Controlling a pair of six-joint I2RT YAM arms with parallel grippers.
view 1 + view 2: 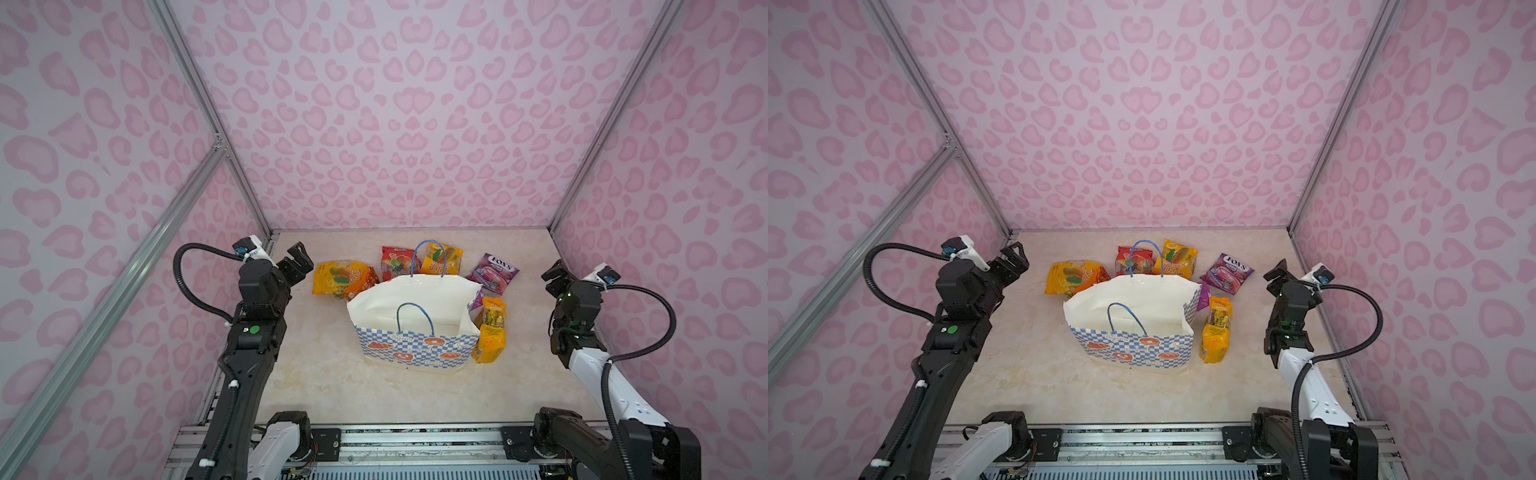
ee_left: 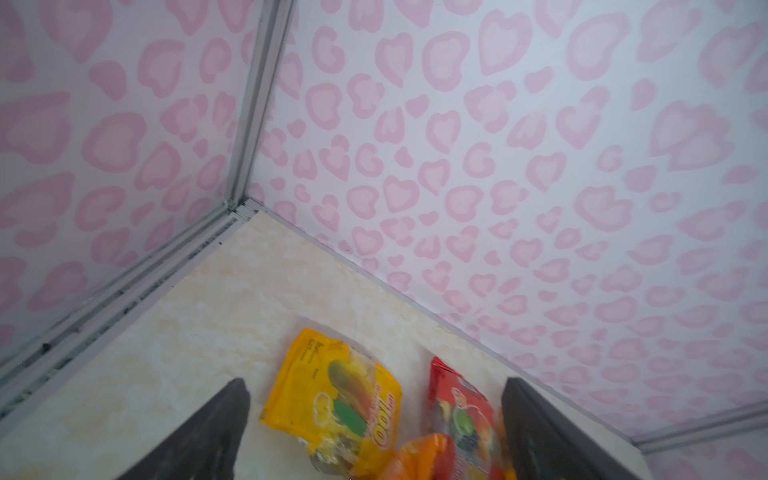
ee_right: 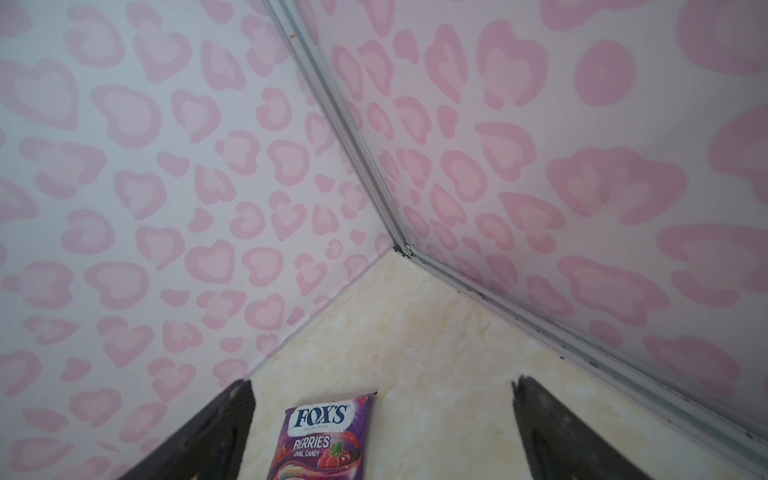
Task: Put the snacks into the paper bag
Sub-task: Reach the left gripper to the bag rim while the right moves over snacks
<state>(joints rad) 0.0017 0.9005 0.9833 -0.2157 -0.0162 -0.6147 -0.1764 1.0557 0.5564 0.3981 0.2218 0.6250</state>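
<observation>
- Left fingers [image 1: 300, 252]: spread apart and holding nothing, raised over the left side of the table [image 1: 316, 374]. In the left wrist view the two dark fingers [image 2: 199, 440] frame the nearest packets.
- Yellow packet [image 1: 332, 279]: lies flat on the table just ahead of the left fingers, clear of them. The left wrist view shows it between them [image 2: 336, 399].
- Orange packet [image 1: 368, 279]: touches the yellow packet on the side away from the left fingers. One end is hidden behind the bag's rim.
- Red packet [image 1: 394, 262]: lies beyond the orange packet, farther from the left fingers.
- Paper bag [image 1: 415, 349]: stands upright with its mouth open, between the two sets of fingers and well apart from both.
- Second yellow packet [image 1: 446, 259]: lies behind the bag's far handle, about as far from one set of fingers as from the other.
- FOX'S packet [image 1: 493, 273]: purple and flat on the table, ahead of the right fingers and not touching them. The right wrist view shows it between them [image 3: 324, 440].
- Tall yellow packet [image 1: 490, 332]: lies just beside the bag wall that faces the right fingers.
- Right fingers [image 1: 555, 270]: spread apart and holding nothing, raised over the right side of the table.
</observation>
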